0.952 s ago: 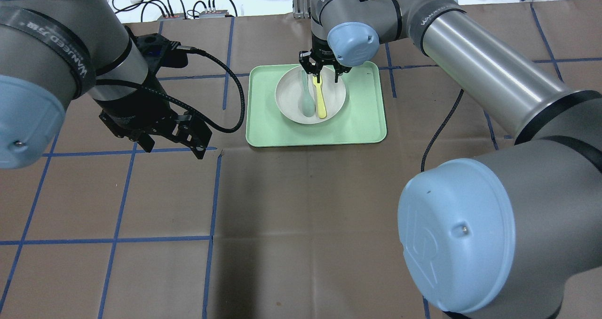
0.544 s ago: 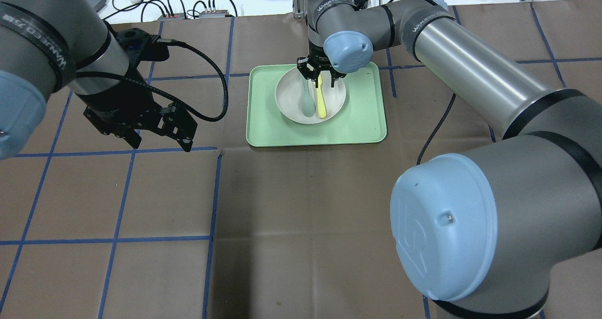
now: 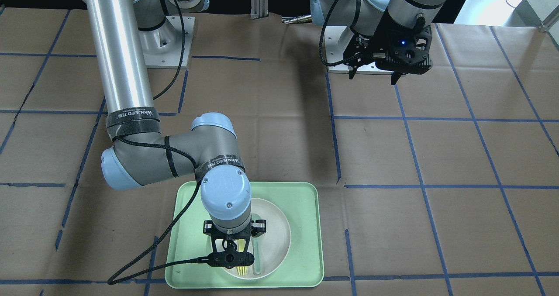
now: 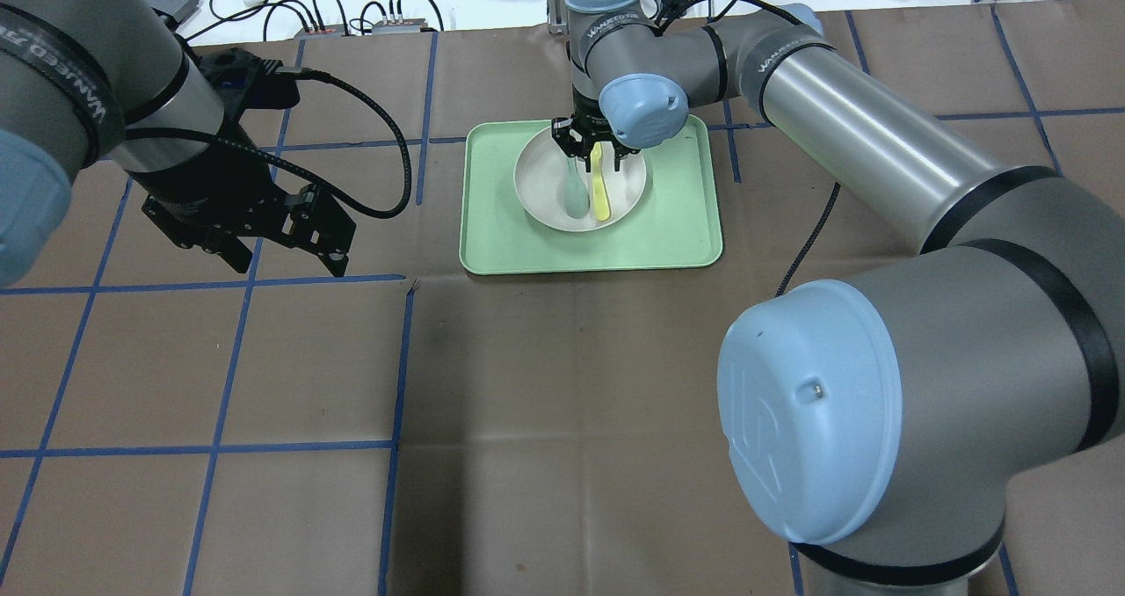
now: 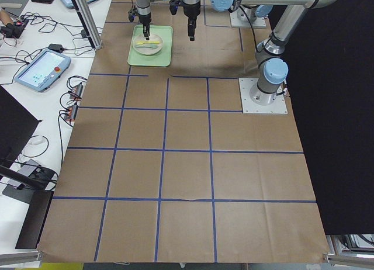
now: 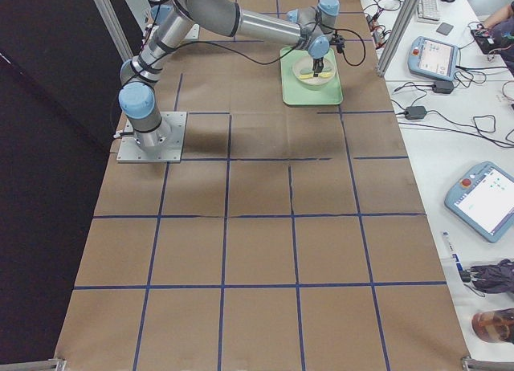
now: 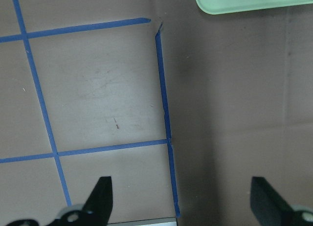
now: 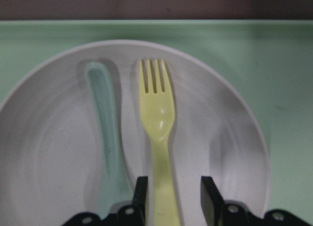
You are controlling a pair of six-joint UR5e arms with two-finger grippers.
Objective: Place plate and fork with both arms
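Note:
The off-white plate [image 4: 543, 193] sits in the mint-green tray [image 4: 677, 218]. The pale-yellow fork [image 4: 601, 193] lies in the plate beside a grey-green spoon [image 4: 575, 196]. My right gripper [image 4: 591, 151] is down in the plate, its fingers straddling the fork's handle. In the right wrist view the fork [image 8: 157, 113] lies flat between the two fingers [image 8: 141, 191], with a gap still showing on one side. My left gripper [image 4: 286, 258] is open and empty, above bare table left of the tray. The left wrist view shows its fingers [image 7: 100, 196] wide apart.
The tray [image 3: 305, 226] lies at the table's far middle, and its corner shows in the left wrist view [image 7: 244, 1]. Brown paper with blue tape lines covers the table. Cables and pendants lie beyond the far edge [image 4: 369, 16].
My right gripper has come down over the fork's handle and its fingers have narrowed. My left arm has drawn back to the left, away from the tray.

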